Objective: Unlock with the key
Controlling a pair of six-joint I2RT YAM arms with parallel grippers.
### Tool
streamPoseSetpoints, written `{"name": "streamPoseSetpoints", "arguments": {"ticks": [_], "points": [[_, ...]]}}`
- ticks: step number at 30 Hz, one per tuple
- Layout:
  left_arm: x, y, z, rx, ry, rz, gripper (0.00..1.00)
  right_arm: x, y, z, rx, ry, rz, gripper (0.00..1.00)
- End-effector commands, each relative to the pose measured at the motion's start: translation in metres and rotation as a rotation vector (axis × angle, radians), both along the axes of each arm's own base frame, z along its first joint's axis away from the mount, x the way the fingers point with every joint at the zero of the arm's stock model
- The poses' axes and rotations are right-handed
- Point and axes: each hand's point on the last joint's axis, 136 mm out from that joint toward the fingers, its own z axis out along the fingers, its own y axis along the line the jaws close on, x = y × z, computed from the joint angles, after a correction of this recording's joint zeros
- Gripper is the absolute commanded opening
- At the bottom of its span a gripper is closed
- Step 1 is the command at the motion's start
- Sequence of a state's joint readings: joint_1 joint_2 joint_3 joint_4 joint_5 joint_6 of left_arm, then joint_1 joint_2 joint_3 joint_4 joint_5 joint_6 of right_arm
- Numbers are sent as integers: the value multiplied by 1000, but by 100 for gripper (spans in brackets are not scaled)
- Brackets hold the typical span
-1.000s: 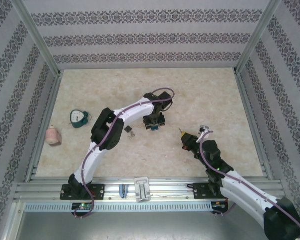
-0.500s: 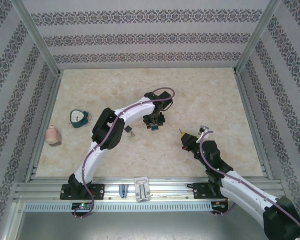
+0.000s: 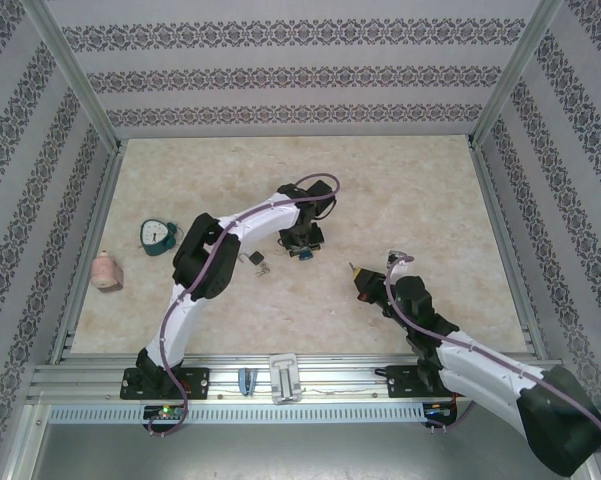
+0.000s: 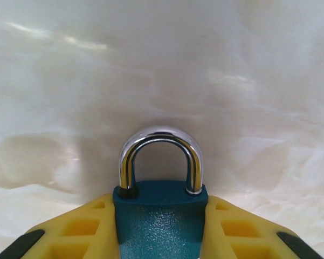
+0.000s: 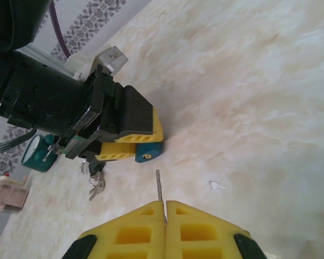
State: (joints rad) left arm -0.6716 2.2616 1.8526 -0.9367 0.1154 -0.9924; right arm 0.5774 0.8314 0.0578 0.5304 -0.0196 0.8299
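Note:
A teal padlock [image 4: 159,226] with a chrome shackle [image 4: 160,137] sits on the table, and my left gripper [image 4: 159,205] is shut on its body, one yellow finger on each side. In the top view the left gripper [image 3: 302,245] stands over the padlock [image 3: 306,254] at mid-table. The right wrist view has the padlock [image 5: 149,152] lying with its brass keyhole [image 5: 146,156] turned toward the camera. My right gripper [image 5: 165,208] is shut on the key [image 5: 159,193]. The key's blade points at the padlock, a short gap away. From above, the right gripper [image 3: 360,279] is right of the lock.
A ring of spare keys [image 3: 258,262] lies just left of the padlock. A teal alarm clock [image 3: 158,236] and a pink bottle [image 3: 105,270] stand at the left side. A small white speck [image 5: 217,185] marks the table near the key. Patterned walls enclose the table.
The left gripper has closed on the padlock and shifted slightly left with it. The right gripper has moved left with the key, closer to the padlock.

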Motion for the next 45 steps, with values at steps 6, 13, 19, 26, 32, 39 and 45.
{"name": "streamPoseSetpoints", "arguments": {"ticks": [6,13,19,26,32,39,45], "points": [[25,24,90,-185,-179,106,29,31,56,60,160,-147,118,0],[21,35,119,-266,-225,163,29,54,93,76,264,-190,167,0],[20,41,130,-306,-250,197,29,66,117,84,308,-209,198,0],[21,42,131,-333,-248,221,29,66,128,74,332,-192,212,0],[23,46,133,-350,-258,247,29,61,127,61,319,-158,193,0],[22,46,136,-371,-264,251,29,67,132,52,346,-129,186,0],[19,43,135,-390,-257,254,29,71,129,54,348,-138,163,0]]}}
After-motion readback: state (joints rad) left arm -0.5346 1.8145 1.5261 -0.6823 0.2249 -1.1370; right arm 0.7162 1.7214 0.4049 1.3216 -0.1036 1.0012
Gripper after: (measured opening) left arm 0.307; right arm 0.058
